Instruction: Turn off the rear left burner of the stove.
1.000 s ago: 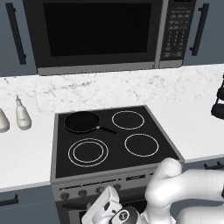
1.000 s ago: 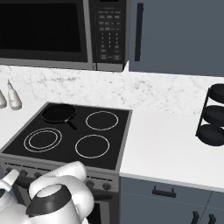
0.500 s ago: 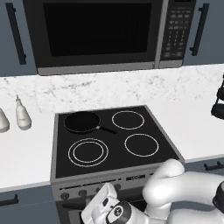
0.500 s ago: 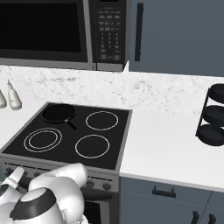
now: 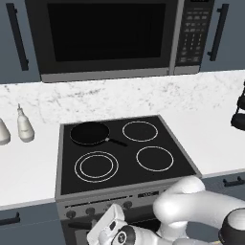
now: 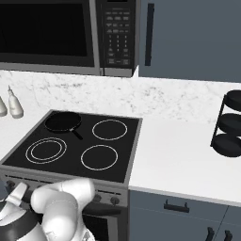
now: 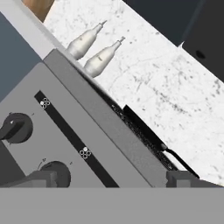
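I am finding two bottles (image 5: 24, 125) standing on the counter left of the stove (image 5: 124, 162), and the rear left burner is lying hidden beneath the black frying pan (image 5: 89, 133), so no hand is needed up there. The arm is reaching low in front of the range because the control is on the front panel, where the hand camera is showing two dark knobs (image 7: 15, 127). The gripper (image 7: 113, 179) is facing that panel with fingers spread wide and nothing between them, its one fingertip (image 7: 41, 179) overlapping the nearer knob (image 7: 56, 173); I judge it is lining up to grasp, though I cannot tell which knob governs this burner.
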Controlling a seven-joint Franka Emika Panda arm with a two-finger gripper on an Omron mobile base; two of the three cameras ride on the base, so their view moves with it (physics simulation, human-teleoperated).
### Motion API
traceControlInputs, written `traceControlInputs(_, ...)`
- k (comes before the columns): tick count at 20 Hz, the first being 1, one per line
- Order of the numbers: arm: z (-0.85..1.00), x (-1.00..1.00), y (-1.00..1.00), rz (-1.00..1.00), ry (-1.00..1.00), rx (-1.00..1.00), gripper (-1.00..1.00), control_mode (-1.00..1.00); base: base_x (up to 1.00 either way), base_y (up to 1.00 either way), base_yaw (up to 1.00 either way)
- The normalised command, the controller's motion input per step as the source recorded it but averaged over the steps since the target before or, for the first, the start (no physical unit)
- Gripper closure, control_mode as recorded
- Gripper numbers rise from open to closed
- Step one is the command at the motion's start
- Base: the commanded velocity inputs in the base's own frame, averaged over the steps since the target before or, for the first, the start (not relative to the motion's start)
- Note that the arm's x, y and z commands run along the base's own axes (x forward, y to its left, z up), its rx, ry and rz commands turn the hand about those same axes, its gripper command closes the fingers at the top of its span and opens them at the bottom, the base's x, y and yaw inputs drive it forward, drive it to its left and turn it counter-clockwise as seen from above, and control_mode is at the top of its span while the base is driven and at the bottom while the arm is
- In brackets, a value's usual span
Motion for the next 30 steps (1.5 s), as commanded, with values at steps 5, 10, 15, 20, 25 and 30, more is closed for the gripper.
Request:
traceControlInputs(5,-0.28,0.0,0.29,0.0,-0.07,0.0,-1.0,-1.0,0.0,0.0,0.0)
traceControlInputs(10,-0.17,0.1,0.06,0.0,-0.06,0.0,-1.0,-1.0,0.0,0.0,0.0)
traceControlInputs(15,-0.02,0.34,-0.01,0.0,0.0,0.0,-1.0,-1.0,0.0,0.0,0.0)
traceControlInputs(20,-0.03,0.37,0.0,0.0,0.0,0.0,-1.0,-1.0,0.0,0.0,0.0)
traceControlInputs(25,-0.36,0.03,0.0,0.0,0.0,0.0,-1.0,-1.0,0.0,0.0,0.0)
traceControlInputs(30,-0.2,0.14,0.06,0.0,-0.01,0.0,-1.0,-1.0,0.0,0.0,0.0)
